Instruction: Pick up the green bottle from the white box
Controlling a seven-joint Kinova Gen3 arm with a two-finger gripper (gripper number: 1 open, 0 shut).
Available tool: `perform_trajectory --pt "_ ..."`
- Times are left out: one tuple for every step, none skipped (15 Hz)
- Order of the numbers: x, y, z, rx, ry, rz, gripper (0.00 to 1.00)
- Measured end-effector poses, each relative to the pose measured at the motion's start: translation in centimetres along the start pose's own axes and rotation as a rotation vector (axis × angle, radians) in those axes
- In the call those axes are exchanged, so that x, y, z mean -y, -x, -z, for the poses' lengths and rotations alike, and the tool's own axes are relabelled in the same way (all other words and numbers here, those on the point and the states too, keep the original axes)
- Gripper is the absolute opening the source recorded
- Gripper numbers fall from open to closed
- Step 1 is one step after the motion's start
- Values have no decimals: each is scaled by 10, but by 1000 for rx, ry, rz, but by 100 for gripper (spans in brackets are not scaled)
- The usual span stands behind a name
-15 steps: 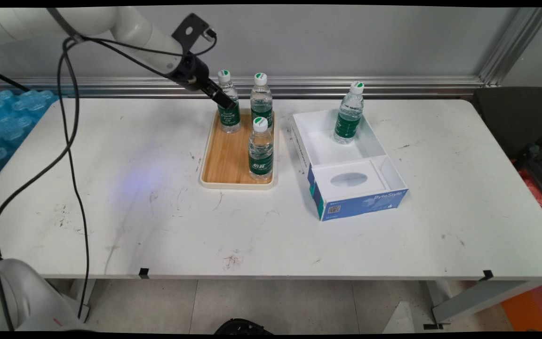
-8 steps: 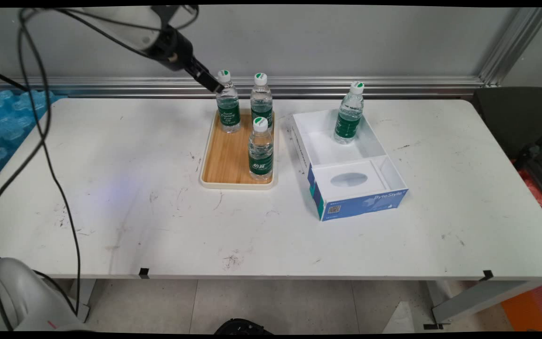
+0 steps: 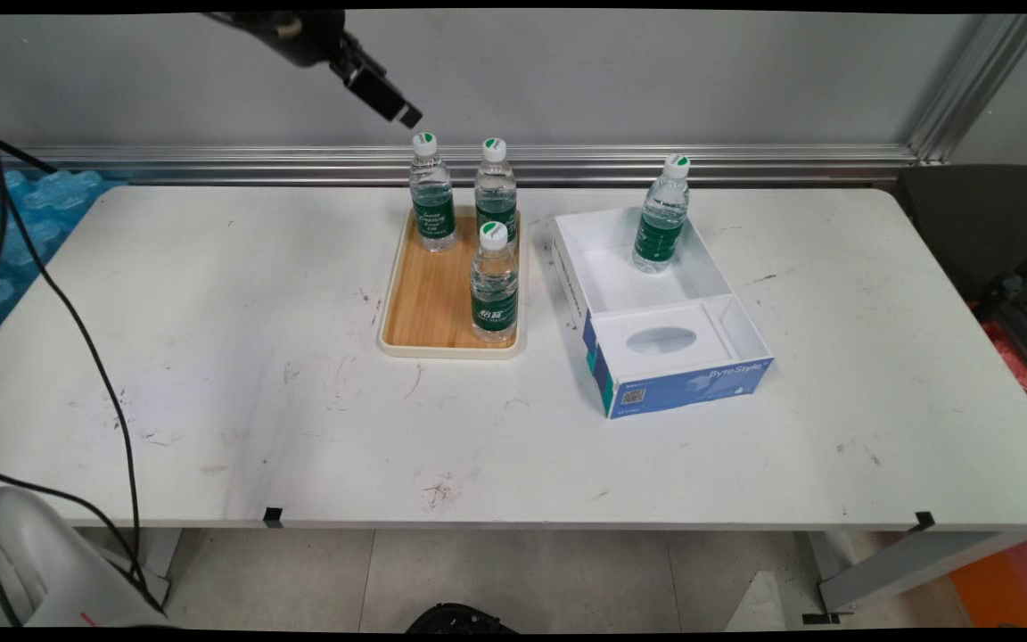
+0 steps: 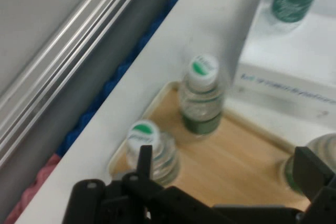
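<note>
End effector (image 3: 406, 114) open, empty, above clear green-labelled bottle (image 3: 432, 194) on tray (image 3: 429, 303).

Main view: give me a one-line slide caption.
Gripper raised above rear-left bottle on wooden tray; a fourth bottle stands in the white box.

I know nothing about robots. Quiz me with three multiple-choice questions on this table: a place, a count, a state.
1. Where is the gripper?
A. above the tray's far-left bottle
B. inside the box
C. beside the table's near edge

2. How many bottles stand on the wooden tray?
A. one
B. three
C. five

3. How is the bottle in the white box?
A. lying flat
B. uncapped
C. upright, capped

Answers:
1 A: it hangs just over that cap.
2 B: three stand there.
3 C: the box's bottle stands upright with its white cap on.
</note>
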Motion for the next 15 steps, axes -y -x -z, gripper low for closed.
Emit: perform_trajectory --pt "-6 -8 7 -6 13 -1 100" --pt "-12 -16 12 -11 27 0 100" --pt "-17 -23 16 -15 37 3 100" --pt "-23 -31 19 -18 50 8 100" --pt "-29 -38 21 -19 60 17 100" --pt "-34 -44 21 -18 68 25 100" --pt "-41 -51 20 -17 77 35 100" --pt "-47 -57 17 -15 83 47 100" --pt "-53 -62 13 -14 86 56 100" --pt "-58 -68 8 -13 89 67 100" --pt "-65 -76 0 -12 90 80 100" --pt "-70 -81 -8 -11 90 89 100" --pt "-75 -88 -18 -10 89 98 100" --pt "-81 -95 -30 -8 87 107 100" --pt "-85 -101 -40 -5 84 114 100"
